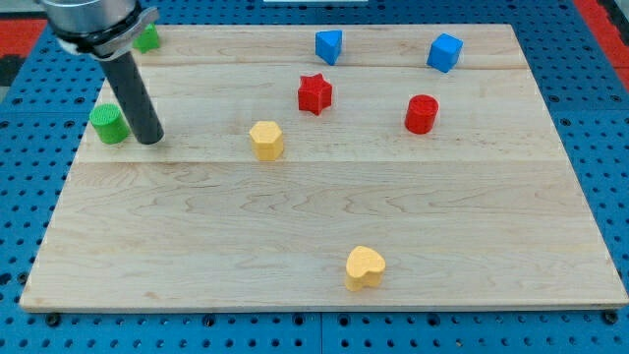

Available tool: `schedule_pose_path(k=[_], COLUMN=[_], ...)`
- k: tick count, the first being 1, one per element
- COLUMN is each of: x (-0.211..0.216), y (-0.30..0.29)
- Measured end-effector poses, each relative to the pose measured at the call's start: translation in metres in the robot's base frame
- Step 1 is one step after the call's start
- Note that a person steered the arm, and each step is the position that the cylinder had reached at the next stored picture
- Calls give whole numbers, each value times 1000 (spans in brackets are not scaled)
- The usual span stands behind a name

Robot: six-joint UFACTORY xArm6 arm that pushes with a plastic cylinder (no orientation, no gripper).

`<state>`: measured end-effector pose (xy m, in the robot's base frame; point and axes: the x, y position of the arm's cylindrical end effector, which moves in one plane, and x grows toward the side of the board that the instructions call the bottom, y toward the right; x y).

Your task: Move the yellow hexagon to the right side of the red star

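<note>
Nearest me: yellow heart-shaped block point(365, 267), low on the pale wooden board point(295, 226). Far left, green cylinder block point(110, 124), my tip point(150, 141) just beside it on its right. No fingers here, only the bare rod. Yellow hexagon block point(266, 140) sits below-left of the red star block point(314, 93), apart. Red cylinder block point(421, 114) farther right.

The yellow hexagon point(266, 140) lies flat on the board, near the red star point(314, 93), toward its lower left
</note>
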<state>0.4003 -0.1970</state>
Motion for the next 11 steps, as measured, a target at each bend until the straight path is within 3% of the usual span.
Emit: schedule_pose_path(k=[1, 7, 11], x=[-16, -17, -17], y=[0, 5, 48])
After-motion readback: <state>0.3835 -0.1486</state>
